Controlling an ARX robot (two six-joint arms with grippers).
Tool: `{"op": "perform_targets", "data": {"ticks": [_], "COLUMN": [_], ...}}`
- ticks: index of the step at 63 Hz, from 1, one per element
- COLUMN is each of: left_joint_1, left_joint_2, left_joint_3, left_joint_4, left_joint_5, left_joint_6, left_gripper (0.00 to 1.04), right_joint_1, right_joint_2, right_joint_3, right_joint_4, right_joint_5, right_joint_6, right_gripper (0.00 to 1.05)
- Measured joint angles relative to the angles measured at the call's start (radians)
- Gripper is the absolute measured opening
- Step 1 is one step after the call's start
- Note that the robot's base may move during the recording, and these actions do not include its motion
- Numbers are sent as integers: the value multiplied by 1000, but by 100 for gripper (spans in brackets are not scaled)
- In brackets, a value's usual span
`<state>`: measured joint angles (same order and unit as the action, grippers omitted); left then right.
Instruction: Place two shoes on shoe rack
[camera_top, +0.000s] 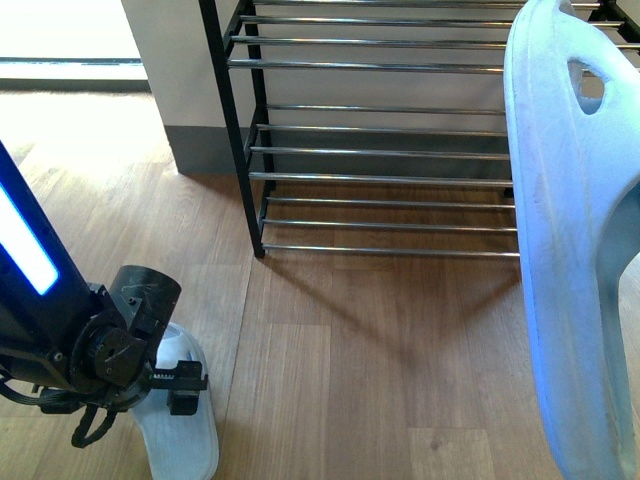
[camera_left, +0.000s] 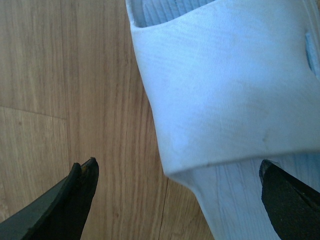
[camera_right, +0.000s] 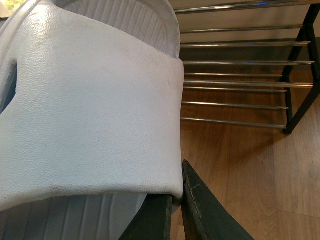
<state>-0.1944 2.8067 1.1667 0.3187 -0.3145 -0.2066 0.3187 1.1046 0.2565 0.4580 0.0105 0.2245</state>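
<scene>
Wood floor (camera_top: 380, 340) everywhere, shoe rack (camera_top: 380, 130) standing far centre. My right gripper (camera_right: 175, 200) pinches the raised sandal (camera_top: 570, 250) by its strap, near right. My left gripper (camera_left: 177, 167) hangs spread wide over the second sandal (camera_top: 185, 440), flat on the floor near left.

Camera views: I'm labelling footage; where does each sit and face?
Front view: on the robot's body, facing forward and down at the black-framed, chrome-barred shoe rack; left arm shows.
Left wrist view: on the left wrist, looking down past the open left gripper at a pale blue-white plastic slide sandal on the floor.
Right wrist view: on the right wrist, facing the rack; right gripper shut on the matching lifted sandal.
Shared: front and right wrist views both show rack and lifted sandal.
</scene>
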Motion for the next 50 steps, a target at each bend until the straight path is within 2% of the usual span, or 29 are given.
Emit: {"op": "perform_targets", "data": {"ticks": [16,19,50], "left_joint_1": [34,36,40], "left_joint_2": [79,85,100], "left_joint_3": [90,96,108], "left_joint_4": [-18,-19,-17], "left_joint_5": [0,-5,-10], "left_joint_6": [48,56,63], "left_gripper": [95,93,25], "right_joint_1": [0,0,0], "right_joint_2": [0,0,0], "right_joint_3": [0,0,0], "right_joint_4": [0,0,0], "right_joint_5": [0,0,0], "right_joint_6": [0,0,0], "right_gripper": [2,2,1]}}
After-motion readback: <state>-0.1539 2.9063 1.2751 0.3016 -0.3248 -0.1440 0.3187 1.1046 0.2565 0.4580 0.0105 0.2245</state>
